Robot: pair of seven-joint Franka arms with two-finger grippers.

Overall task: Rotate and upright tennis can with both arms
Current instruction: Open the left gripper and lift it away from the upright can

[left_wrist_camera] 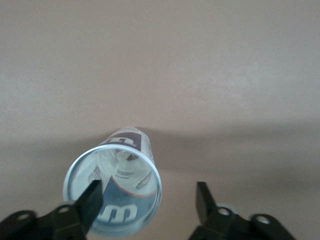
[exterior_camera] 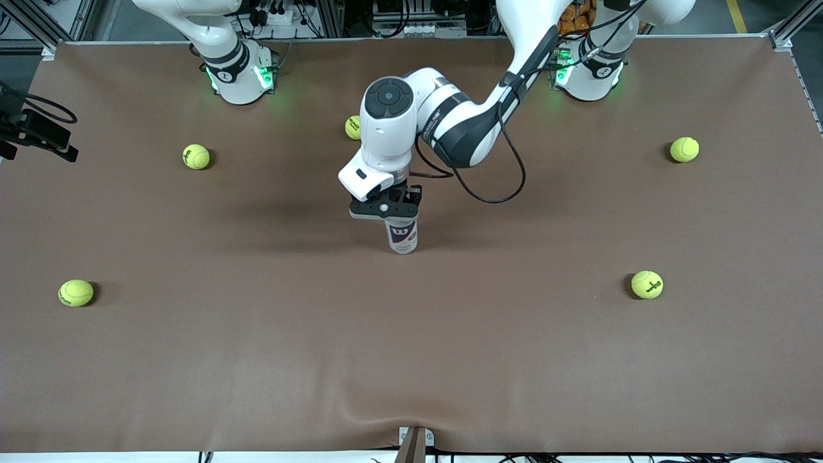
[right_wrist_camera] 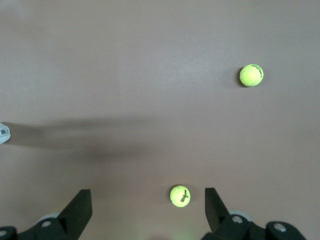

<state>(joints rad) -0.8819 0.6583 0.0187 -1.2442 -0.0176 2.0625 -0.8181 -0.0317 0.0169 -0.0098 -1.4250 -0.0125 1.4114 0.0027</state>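
This is a robotics lab or test cell, not a home or shop. Two white jointed arms (exterior_camera: 450,116) are bolted at the top edge of a wide work surface (exterior_camera: 257,360) covered by a plain brown mat, their bases (exterior_camera: 241,77) glowing green. Aluminium framing (exterior_camera: 787,35) edges the corners of the surface, and cables and power strips (exterior_camera: 283,16) crowd the strip past it. The right arm's black gripper juts in at the edge. Tennis balls (exterior_camera: 196,156) lie scattered well apart.
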